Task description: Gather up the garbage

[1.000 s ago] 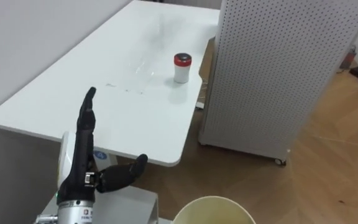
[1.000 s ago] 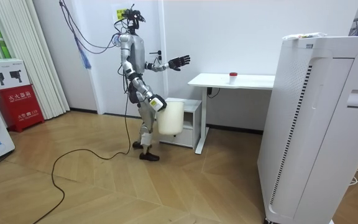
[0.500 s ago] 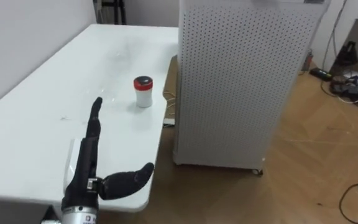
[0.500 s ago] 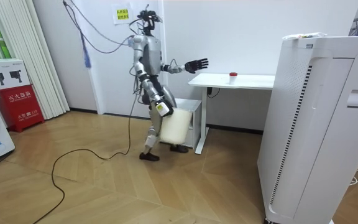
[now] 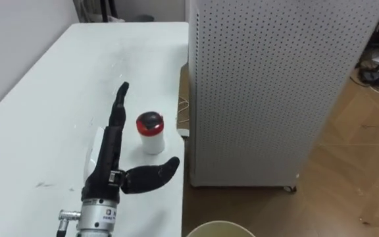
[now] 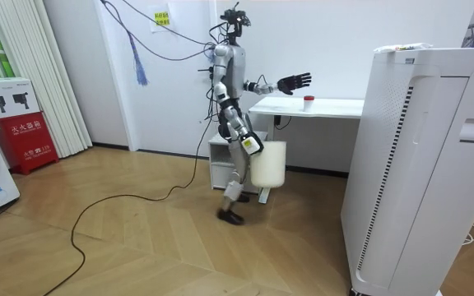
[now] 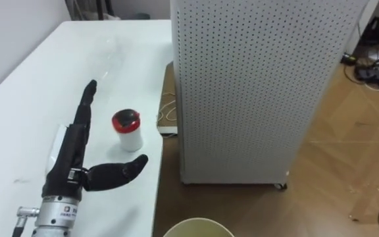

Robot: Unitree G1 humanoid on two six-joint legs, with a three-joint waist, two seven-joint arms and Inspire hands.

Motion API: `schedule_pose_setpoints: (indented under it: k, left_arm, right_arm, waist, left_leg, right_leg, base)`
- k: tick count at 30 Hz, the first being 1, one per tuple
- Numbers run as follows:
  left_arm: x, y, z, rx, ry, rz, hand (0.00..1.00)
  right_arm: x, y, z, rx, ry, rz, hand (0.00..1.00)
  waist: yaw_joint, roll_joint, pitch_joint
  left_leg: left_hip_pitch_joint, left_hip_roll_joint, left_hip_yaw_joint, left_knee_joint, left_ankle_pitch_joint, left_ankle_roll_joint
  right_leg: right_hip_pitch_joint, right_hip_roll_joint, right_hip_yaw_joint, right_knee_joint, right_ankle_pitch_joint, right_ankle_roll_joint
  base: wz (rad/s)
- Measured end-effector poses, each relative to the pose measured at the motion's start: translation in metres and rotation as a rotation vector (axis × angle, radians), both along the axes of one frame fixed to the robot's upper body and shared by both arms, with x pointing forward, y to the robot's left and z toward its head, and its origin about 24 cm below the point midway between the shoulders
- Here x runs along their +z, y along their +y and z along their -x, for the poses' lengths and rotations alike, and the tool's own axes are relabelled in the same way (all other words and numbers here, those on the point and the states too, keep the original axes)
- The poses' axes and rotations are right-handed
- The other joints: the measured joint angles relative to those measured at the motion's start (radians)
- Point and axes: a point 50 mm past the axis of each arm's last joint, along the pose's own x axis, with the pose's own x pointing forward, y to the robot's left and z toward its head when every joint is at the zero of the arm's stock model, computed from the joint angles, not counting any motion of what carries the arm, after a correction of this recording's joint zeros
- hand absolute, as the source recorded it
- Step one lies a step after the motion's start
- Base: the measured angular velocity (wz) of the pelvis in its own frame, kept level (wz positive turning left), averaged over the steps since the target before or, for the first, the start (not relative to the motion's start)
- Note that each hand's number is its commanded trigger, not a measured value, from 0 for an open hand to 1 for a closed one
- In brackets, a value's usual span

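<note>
Jar (image 5: 150,132) beside left hand (image 5: 108,163) fingers (image 5: 118,108)

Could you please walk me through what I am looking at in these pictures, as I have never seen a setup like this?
This is a two-legged humanoid robot doing housework. Two pictures come from the camera pair on its head, looking down at its work. The third comes from a camera standing in the room and sees the whole robot at the white table. On the table stands one small white container with a red lid. The black left hand reaches over the table just left of it, fingers straight and thumb spread, holding nothing. Right of the table stands a white perforated cabinet. In the room view a cream bin hangs at the robot's right hand; its rim shows at the bottom of the head views.
</note>
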Motion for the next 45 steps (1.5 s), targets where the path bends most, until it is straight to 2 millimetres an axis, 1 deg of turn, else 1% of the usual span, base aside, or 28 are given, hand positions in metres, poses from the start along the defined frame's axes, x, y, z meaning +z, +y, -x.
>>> schedule_pose_setpoints:
  k: [1,2,3,4,5,6,7,8,10,14,17,18,20,21,22,23,24,25,26,27,28,31,34,35,36,37,42,45]
  left_arm:
    - [-0.002,0.0,0.001,0.001,0.01,-0.004,0.0]
    - [-0.004,-0.001,0.002,-0.002,0.018,-0.004,0.0]
    - [-0.004,-0.001,0.003,-0.005,0.017,-0.015,0.0]
    - [-0.005,0.0,0.003,0.004,0.017,-0.016,0.0]
    - [-0.005,0.001,0.003,0.007,0.016,-0.016,0.0]
    - [-0.005,0.001,0.004,0.008,0.018,-0.017,0.0]
    - [-0.005,0.001,0.004,0.008,0.019,-0.019,0.0]
    - [-0.005,0.001,0.003,0.01,0.02,-0.02,0.0]
    - [-0.005,0.003,0.003,0.016,0.026,-0.025,0.0]
    - [-0.006,0.003,0.003,0.015,0.027,-0.029,0.0]
    - [-0.004,0.004,0.003,0.018,0.02,-0.029,0.0]
    - [-0.004,0.005,0.003,0.02,0.019,-0.032,0.0]
    - [-0.003,0.006,0.003,0.025,0.018,-0.032,0.0]
    - [-0.004,0.006,0.004,0.025,0.021,-0.028,0.0]
    - [-0.003,0.002,0.003,0.012,0.015,-0.024,0.0]
    - [-0.001,0.0,0.002,0.007,0.006,-0.023,0.0]
    - [0.001,0.001,0.003,0.016,-0.005,-0.034,0.0]
    - [-0.002,0.005,0.007,0.04,-0.001,-0.041,0.0]
    - [-0.003,0.007,0.008,0.05,0.003,-0.045,0.0]
    - [-0.004,0.011,0.009,0.063,0.003,-0.05,0.0]
    - [-0.003,0.014,0.008,0.076,-0.002,-0.053,0.0]
    - [-0.003,0.015,0.009,0.096,-0.008,-0.05,0.0]
    - [-0.003,0.015,0.01,0.105,-0.012,-0.047,0.0]
    - [-0.003,0.015,0.01,0.111,-0.018,-0.05,0.0]
    - [-0.001,0.015,0.01,0.113,-0.026,-0.052,0.0]
    - [0.001,0.016,0.011,0.114,-0.037,-0.05,0.0]
    - [0.014,0.015,0.012,0.112,-0.095,-0.045,0.0]
    - [0.013,0.015,0.013,0.121,-0.096,-0.041,0.0]
  right_arm:
    - [0.0,0.0,0.0,0.013,0.002,0.012,1.0]
    - [0.0,0.0,0.001,0.016,0.005,0.023,1.0]
    - [0.0,0.0,-0.001,0.03,0.003,0.036,1.0]
    - [0.001,0.002,-0.005,0.052,-0.006,0.044,1.0]
    - [0.002,0.002,-0.006,0.062,-0.01,0.046,1.0]
    - [0.002,0.003,-0.007,0.073,-0.014,0.046,1.0]
    - [0.003,0.003,-0.008,0.079,-0.019,0.045,1.0]
    - [0.004,0.004,-0.009,0.086,-0.025,0.045,1.0]
    - [0.009,0.007,-0.017,0.116,-0.064,0.051,1.0]
    - [0.016,0.01,-0.025,0.148,-0.111,0.035,1.0]
    - [0.018,0.014,-0.027,0.164,-0.122,0.023,1.0]
    - [0.019,0.015,-0.028,0.167,-0.13,0.02,1.0]
    - [0.02,0.017,-0.03,0.171,-0.142,0.012,1.0]
    - [0.02,0.016,-0.028,0.167,-0.138,0.01,1.0]
    - [0.019,0.014,-0.025,0.151,-0.134,0.009,1.0]
    - [0.019,0.013,-0.025,0.14,-0.132,0.009,1.0]
    - [0.018,0.016,-0.024,0.137,-0.131,0.002,1.0]
    - [0.018,0.018,-0.024,0.145,-0.131,-0.003,1.0]
    - [0.018,0.018,-0.025,0.151,-0.136,-0.002,1.0]
    - [0.019,0.017,-0.026,0.158,-0.147,0.002,1.0]
    - [0.019,0.017,-0.025,0.159,-0.149,0.001,1.0]
    - [0.018,0.017,-0.024,0.173,-0.141,-0.01,1.0]
    - [0.016,0.017,-0.021,0.179,-0.123,-0.013,1.0]
    - [0.014,0.016,-0.018,0.181,-0.11,-0.012,1.0]
    - [0.012,0.015,-0.016,0.18,-0.096,-0.013,1.0]
    - [0.011,0.014,-0.014,0.177,-0.086,-0.009,1.0]
    - [0.01,0.011,-0.012,0.187,-0.076,-0.01,1.0]
    - [0.009,0.011,-0.011,0.19,-0.068,-0.015,1.0]
  waist:
    - [-0.003,0.005,-0.0011]
    - [-0.006,0.009,-0.0056]
    - [0.005,0.013,-0.0067]
    - [0.001,0.014,-0.0071]
    - [0.0,0.011,-0.0064]
    - [-0.011,0.005,-0.005]
    - [-0.021,0.002,-0.0062]
    - [-0.021,0.002,-0.0067]
    - [-0.019,0.001,-0.0065]
    - [-0.021,0.0,-0.0074]
    - [-0.022,-0.005,-0.0102]
    - [-0.022,-0.006,-0.0103]
    - [-0.02,-0.014,-0.0069]
    - [-0.018,-0.023,-0.0056]
    - [-0.025,-0.011,-0.0153]
    - [-0.026,-0.018,-0.0162]
    - [-0.004,-0.034,-0.0129]
    - [0.02,-0.042,-0.0152]
    - [0.028,-0.04,-0.0138]
    - [0.03,-0.035,-0.011]
    - [0.031,-0.031,-0.0115]
    - [0.032,-0.021,-0.011]
    - [0.032,-0.014,-0.0114]
    - [0.032,-0.013,-0.0116]
    - [0.032,-0.012,-0.0116]
    - [0.032,-0.013,-0.0116]
    - [0.034,-0.013,-0.0116]
    - [0.038,-0.013,-0.0116]
  left_leg:
    - [0.015,0.008,-0.018,0.001,-0.013,-0.016]
    - [0.02,0.017,-0.021,0.0,-0.014,-0.022]
    - [0.028,0.037,-0.018,-0.003,-0.014,-0.028]
    - [0.037,0.048,-0.015,-0.013,-0.011,-0.042]
    - [0.044,0.058,-0.013,-0.016,-0.007,-0.049]
    - [0.05,0.066,-0.006,-0.017,-0.002,-0.058]
    - [0.059,0.074,-0.005,-0.02,-0.003,-0.06]
    - [0.071,0.078,-0.005,-0.031,-0.003,-0.06]
    - [0.104,0.086,-0.006,-0.087,-0.004,-0.062]
    - [0.115,0.087,-0.005,-0.106,-0.004,-0.062]
    - [0.122,0.088,0.021,-0.103,-0.004,-0.063]
    - [0.123,0.087,0.023,-0.102,-0.005,-0.064]
    - [0.089,0.086,0.036,-0.032,-0.016,-0.083]
    - [0.037,0.089,0.036,0.032,-0.04,-0.102]
    - [0.005,0.101,0.016,-0.046,-0.033,-0.097]
    - [0.0,0.104,0.034,-0.059,-0.02,-0.072]
    - [0.003,0.102,0.062,-0.068,-0.003,-0.066]
    - [0.007,0.101,0.069,-0.069,-0.003,-0.066]
    - [0.012,0.102,0.066,-0.07,-0.003,-0.066]
    - [0.019,0.101,0.055,-0.075,-0.003,-0.067]
    - [0.025,0.098,0.051,-0.082,-0.003,-0.067]
    - [0.045,0.09,0.05,-0.099,0.002,-0.072]
    - [0.052,0.091,0.049,-0.104,0.004,-0.075]
    - [0.051,0.09,0.046,-0.105,0.005,-0.075]
    - [0.049,0.091,0.044,-0.105,0.005,-0.075]
    - [0.048,0.091,0.042,-0.106,0.005,-0.075]
    - [0.047,0.091,0.036,-0.108,0.005,-0.076]
    - [0.049,0.091,0.035,-0.108,0.006,-0.076]
  right_leg:
    - [0.006,0.014,0.002,-0.063,0.114,0.01]
    - [0.02,0.02,-0.002,-0.072,0.118,0.007]
    - [0.046,0.041,-0.005,-0.104,0.123,-0.003]
    - [0.074,0.06,-0.007,-0.136,0.128,-0.012]
    - [0.09,0.064,-0.005,-0.153,0.129,-0.014]
    - [0.122,0.072,0.01,-0.184,0.129,-0.014]
    - [0.142,0.083,0.029,-0.205,0.13,-0.014]
    - [0.145,0.089,0.029,-0.209,0.129,-0.014]
    - [0.151,0.11,0.024,-0.227,0.13,-0.015]
    - [0.159,0.113,0.029,-0.247,0.131,-0.017]
    - [0.179,0.112,0.034,-0.268,0.132,-0.017]
    - [0.188,0.11,0.043,-0.283,0.133,-0.017]
    - [0.209,0.097,0.087,-0.31,0.138,-0.016]
    - [0.225,0.091,0.16,-0.331,0.139,-0.012]
    - [0.216,0.093,0.181,-0.327,0.134,-0.005]
    - [0.208,0.09,0.18,-0.324,0.128,0.005]
    - [0.189,0.086,0.144,-0.324,0.128,0.017]
    - [0.189,0.093,0.095,-0.333,0.129,0.017]
    - [0.19,0.093,0.067,-0.336,0.133,0.012]
    - [0.201,0.094,0.024,-0.345,0.142,0.005]
    - [0.211,0.091,0.021,-0.351,0.144,0.006]
    - [0.223,0.093,0.025,-0.354,0.144,0.006]
    - [0.224,0.095,0.022,-0.346,0.144,0.006]
    - [0.224,0.095,0.015,-0.345,0.144,0.006]
    - [0.223,0.095,-0.003,-0.345,0.145,0.005]
    - [0.221,0.095,-0.009,-0.344,0.145,0.005]
    - [0.222,0.094,-0.025,-0.345,0.145,0.005]
    - [0.225,0.093,-0.032,-0.345,0.145,0.005]
  base:
    - [0.27]
    - [0.11]
    - [0.0]
    - [-0.07]
    - [0.18]
    - [0.29]
    - [0.26]
    - [0.05]
    - [-0.12]
    - [-0.09]
    - [0.02]
    - [0.0]
    - [0.15]
    - [0.5]
    - [0.61]
    - [0.49]
    - [0.0]
    - [-0.21]
    - [-0.23]
    - [-0.06]
    - [0.0]
    - [-0.09]
    - [-0.05]
    - [0.0]
    - [0.0]
    - [0.03]
    - [0.04]
    - [0.01]
